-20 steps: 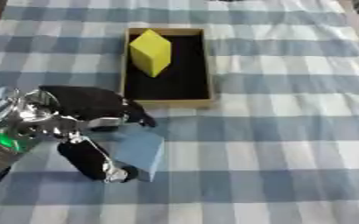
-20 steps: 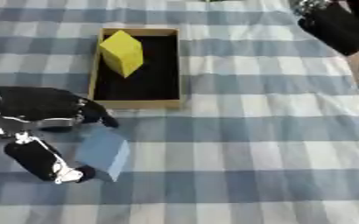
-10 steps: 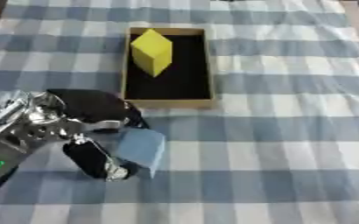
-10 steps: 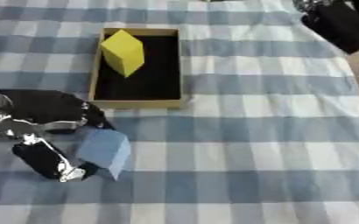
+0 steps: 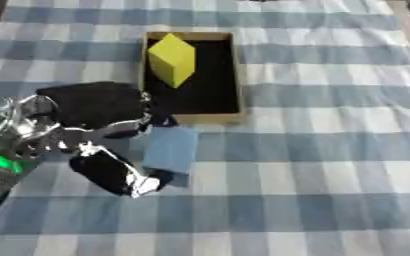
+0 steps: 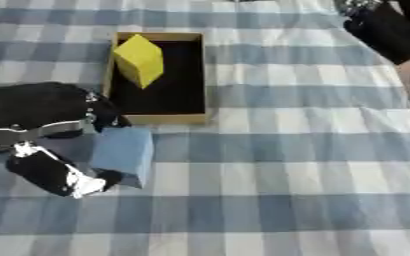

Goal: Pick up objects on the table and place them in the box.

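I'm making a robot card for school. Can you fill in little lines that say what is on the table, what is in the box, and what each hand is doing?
table: blue and white checked tablecloth
box: open brown cardboard box with a dark inside, near the far side
in the box: yellow block, standing tilted at the box's far left
outside the box: light blue block, just in front of the box
left hand: left hand, fingers and thumb curled round the light blue block
right hand: right hand, at the upper right corner, away from the blocks; fingers unclear

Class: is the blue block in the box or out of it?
Out: the blue block is up off the tablecloth, near the box, held by the left hand.
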Robot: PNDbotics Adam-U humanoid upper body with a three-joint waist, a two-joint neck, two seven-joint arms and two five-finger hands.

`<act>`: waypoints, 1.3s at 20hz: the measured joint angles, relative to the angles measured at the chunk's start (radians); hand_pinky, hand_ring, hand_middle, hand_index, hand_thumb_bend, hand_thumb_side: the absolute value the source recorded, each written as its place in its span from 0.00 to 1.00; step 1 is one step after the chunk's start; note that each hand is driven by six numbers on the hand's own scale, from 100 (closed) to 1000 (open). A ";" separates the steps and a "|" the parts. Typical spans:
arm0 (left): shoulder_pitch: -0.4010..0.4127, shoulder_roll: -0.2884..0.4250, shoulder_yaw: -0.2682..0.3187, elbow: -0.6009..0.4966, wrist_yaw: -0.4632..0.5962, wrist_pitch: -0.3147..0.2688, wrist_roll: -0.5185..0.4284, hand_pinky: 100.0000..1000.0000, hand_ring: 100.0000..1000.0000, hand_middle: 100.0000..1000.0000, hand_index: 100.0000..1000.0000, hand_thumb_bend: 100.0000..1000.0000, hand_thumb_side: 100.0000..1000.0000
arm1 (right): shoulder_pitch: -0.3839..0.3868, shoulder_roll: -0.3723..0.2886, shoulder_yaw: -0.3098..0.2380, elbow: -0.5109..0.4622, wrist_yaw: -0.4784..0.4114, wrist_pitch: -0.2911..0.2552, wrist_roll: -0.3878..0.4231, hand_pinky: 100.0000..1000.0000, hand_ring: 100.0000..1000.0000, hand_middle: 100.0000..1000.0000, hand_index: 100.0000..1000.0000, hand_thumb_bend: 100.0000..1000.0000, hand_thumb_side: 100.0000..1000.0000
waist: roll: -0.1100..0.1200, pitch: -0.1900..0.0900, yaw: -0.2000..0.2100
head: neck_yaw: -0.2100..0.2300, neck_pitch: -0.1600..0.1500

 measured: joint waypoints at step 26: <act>-0.220 -0.135 0.209 0.581 -0.071 -0.095 0.392 0.55 0.56 0.50 0.74 0.00 0.59 | -0.062 0.018 0.003 0.000 -0.008 -0.011 0.013 0.80 0.77 0.54 0.80 0.00 0.87 | 0.011 0.035 -0.061 | 0.020 -0.031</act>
